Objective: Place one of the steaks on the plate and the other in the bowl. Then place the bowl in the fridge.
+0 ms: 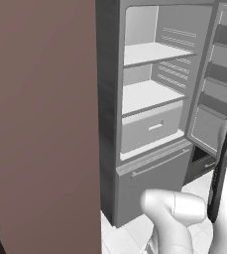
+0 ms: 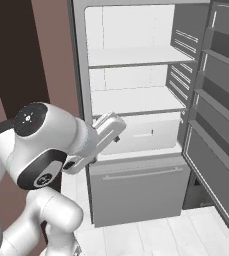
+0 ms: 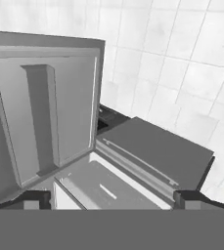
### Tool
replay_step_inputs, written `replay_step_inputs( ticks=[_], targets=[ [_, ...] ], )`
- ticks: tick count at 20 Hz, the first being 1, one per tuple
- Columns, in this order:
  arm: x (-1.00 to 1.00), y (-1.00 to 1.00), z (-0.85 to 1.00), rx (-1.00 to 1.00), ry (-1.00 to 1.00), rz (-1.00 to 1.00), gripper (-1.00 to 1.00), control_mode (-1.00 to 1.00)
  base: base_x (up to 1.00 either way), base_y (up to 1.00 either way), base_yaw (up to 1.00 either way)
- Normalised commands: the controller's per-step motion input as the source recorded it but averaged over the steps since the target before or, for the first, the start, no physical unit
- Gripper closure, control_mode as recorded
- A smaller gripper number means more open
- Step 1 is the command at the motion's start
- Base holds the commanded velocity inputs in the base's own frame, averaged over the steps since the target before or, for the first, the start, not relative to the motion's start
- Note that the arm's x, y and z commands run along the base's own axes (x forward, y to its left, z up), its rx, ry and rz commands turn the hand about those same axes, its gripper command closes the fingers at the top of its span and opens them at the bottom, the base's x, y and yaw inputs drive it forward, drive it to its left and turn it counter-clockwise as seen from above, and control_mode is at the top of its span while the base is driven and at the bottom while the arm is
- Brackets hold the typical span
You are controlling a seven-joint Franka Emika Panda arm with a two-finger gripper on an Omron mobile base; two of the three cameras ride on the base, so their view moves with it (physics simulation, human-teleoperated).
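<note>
The tall grey fridge (image 1: 135,124) stands open straight ahead, its door (image 2: 213,115) swung wide to the right, showing white inner shelves (image 2: 133,56) and a pale drawer (image 2: 146,134) beneath them, above a closed lower compartment (image 2: 138,192). A reddish-brown panel (image 1: 40,124) rises on the near left. The gripper (image 3: 111,197) points down at the drawer and white tiled floor (image 3: 182,63), jaws spread wide, holding nothing.

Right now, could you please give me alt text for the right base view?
The grey fridge stands open, its white shelves and drawer bare, its door swung right. The white arm rises at lower left.
</note>
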Motion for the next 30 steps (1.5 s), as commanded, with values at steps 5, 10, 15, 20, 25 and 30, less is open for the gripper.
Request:
replay_step_inputs(
  ticks=[5, 10, 15, 20, 25, 30],
  targets=[
    [-0.07, 0.10, -0.09, 0.01, 0.00, 0.08, -1.00, -1.00, 0.00, 0.00, 0.00],
    [-0.04, 0.23, -0.17, 0.00, 0.06, 0.26, -1.00, -1.00, 0.00, 0.00, 0.00],
    [-0.05, 0.32, -0.22, -0.02, 0.09, 0.30, -1.00, -1.00, 0.00, 0.00, 0.00],
    [0.00, 0.19, -0.11, 0.00, 0.07, 0.13, -1.00, -1.00, 0.00, 0.00, 0.00],
    [0.00, 0.00, 0.00, 0.00, 0.00, 0.00, -1.00, 1.00, 0.00, 0.00, 0.00],
    [0.00, 0.00, 0.00, 0.00, 0.00, 0.00, -1.00, 1.00, -0.28, -0.22, 0.00]
  ],
)
